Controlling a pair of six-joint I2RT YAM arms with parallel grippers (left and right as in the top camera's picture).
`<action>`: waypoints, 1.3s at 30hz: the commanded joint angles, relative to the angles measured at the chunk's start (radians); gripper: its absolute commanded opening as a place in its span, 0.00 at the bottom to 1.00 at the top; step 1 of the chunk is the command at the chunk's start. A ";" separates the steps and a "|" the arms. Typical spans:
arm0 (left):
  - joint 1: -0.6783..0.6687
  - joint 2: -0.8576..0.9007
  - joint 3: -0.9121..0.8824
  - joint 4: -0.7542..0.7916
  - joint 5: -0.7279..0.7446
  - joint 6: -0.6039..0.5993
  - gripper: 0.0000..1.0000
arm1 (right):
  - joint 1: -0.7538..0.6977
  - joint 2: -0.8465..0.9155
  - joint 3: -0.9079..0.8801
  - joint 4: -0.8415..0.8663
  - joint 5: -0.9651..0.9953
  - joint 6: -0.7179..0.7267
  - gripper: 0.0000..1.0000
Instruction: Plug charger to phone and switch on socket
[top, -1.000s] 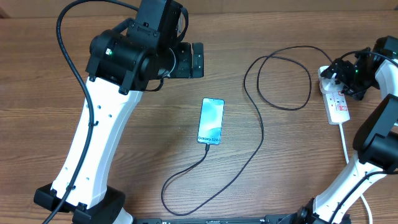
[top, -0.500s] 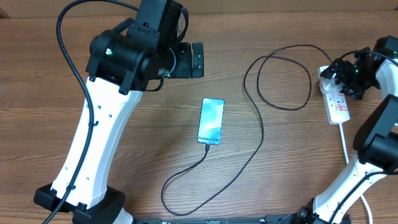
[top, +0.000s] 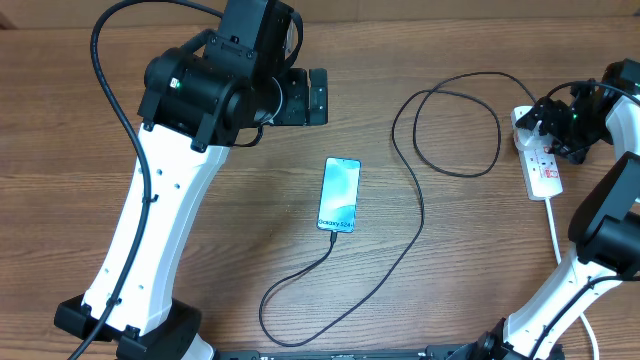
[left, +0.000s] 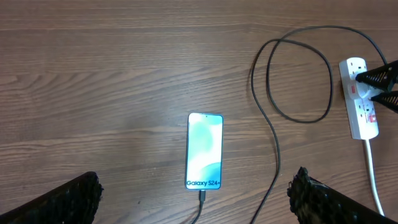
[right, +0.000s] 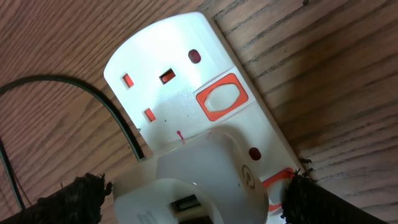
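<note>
Left claw (top: 318, 97) apart over surface's far side; right claw (top: 545, 128) apart, straddling white charger plug (right: 199, 180) in power strip (top: 545, 172) near right edge.

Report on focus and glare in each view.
Overhead: evenly lit, sharp, phone screen bright yet legible. Left wrist: table and phone crisp, left gripper's fingertips blurred in the bottom corners. Right wrist: socket fills the frame, its white top glaring, nearly washed out.

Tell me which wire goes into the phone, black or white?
The thin black wire: it ends at the phone's bottom edge. The white wire only comes out of the socket.
</note>
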 joint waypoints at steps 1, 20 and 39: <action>-0.001 0.003 0.000 0.001 -0.018 0.011 0.99 | 0.014 0.032 -0.013 -0.010 -0.051 0.016 0.94; -0.001 0.003 0.000 0.001 -0.018 0.011 0.99 | 0.014 0.032 -0.013 -0.047 -0.164 -0.004 0.95; -0.001 0.003 0.000 0.001 -0.018 0.011 1.00 | 0.014 0.032 -0.011 -0.047 -0.156 -0.005 0.93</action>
